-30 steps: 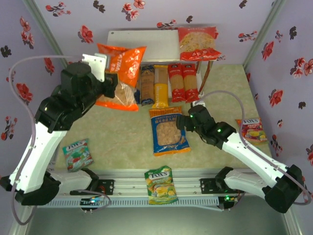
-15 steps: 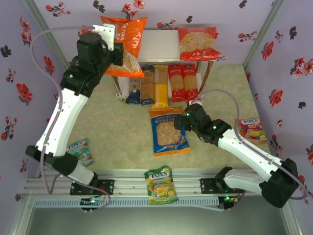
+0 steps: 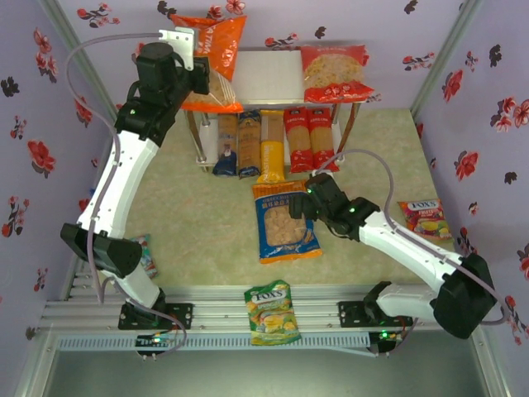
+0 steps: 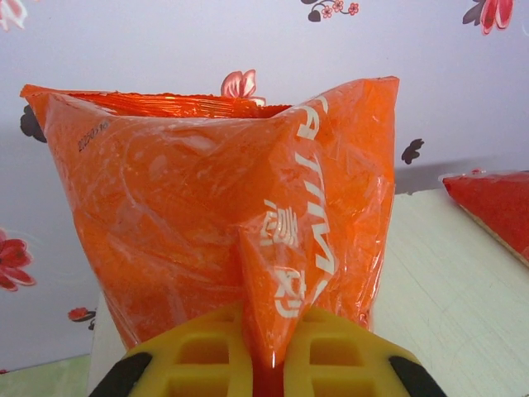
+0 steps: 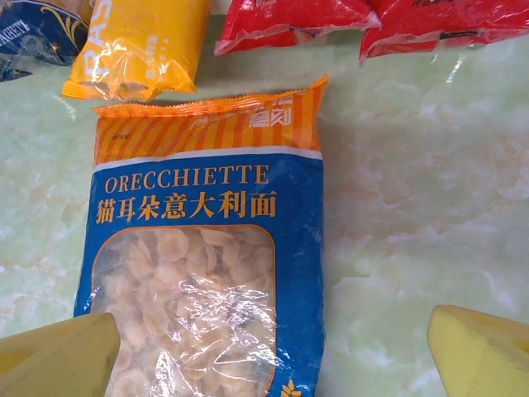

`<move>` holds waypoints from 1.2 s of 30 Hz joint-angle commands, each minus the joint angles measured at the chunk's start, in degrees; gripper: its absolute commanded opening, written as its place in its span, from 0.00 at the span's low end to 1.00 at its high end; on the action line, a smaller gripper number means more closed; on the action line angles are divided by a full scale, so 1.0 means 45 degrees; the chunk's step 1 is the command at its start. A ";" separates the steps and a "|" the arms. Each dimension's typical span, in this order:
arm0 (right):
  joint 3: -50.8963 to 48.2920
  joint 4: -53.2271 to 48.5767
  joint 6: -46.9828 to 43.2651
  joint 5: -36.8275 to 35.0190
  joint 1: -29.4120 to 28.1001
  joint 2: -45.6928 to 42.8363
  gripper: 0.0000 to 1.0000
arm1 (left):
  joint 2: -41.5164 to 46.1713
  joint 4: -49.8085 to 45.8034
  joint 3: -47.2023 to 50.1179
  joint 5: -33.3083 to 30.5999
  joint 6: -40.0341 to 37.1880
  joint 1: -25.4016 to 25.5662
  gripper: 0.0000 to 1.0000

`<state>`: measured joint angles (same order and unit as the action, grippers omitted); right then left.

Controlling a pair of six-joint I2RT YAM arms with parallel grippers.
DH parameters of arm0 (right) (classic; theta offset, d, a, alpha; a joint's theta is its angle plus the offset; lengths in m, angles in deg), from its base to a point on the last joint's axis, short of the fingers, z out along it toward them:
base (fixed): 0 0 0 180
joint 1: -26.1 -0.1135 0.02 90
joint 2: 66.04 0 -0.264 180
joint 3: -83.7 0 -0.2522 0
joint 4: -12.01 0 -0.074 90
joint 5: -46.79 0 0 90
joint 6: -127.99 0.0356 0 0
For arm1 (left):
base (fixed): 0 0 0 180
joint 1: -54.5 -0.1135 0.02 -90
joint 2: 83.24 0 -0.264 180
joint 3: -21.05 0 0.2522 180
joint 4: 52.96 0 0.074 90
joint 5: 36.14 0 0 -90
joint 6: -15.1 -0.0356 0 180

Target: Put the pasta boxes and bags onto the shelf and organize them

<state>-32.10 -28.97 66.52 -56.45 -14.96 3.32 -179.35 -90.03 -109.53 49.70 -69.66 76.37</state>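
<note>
Movement in the overhead view belonged mostly to the left arm. A second earlier the left end effector carried the orange bag high, in front of the left end of the shelf. Now it had swung back, and the bag hung over the left end of the top board. The red bag lay at that board's right end, and the five boxes sat in a row on the lower tier. By my reading, only lowering and release remained for this bag. The right end effector had crept closer to the blue-and-orange bag, which lay flat mid-bench.

From the left wrist, the end effector was clamped on a pinched fold of the orange bag, the pale board below.

From the right wrist, the end effector stood wide apart and empty above the blue-and-orange bag's window.
</note>
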 commanded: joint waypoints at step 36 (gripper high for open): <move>0.0374 0.0029 -0.0267 -0.0124 -0.0102 0.0397 0.97 | -0.1959 0.2793 0.0822 0.1289 0.0896 -0.0659 0.53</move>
<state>-30.61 -28.53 66.48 -55.66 -15.11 6.38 -187.22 -77.11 -106.95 54.42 -66.08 73.86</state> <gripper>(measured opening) 0.970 0.474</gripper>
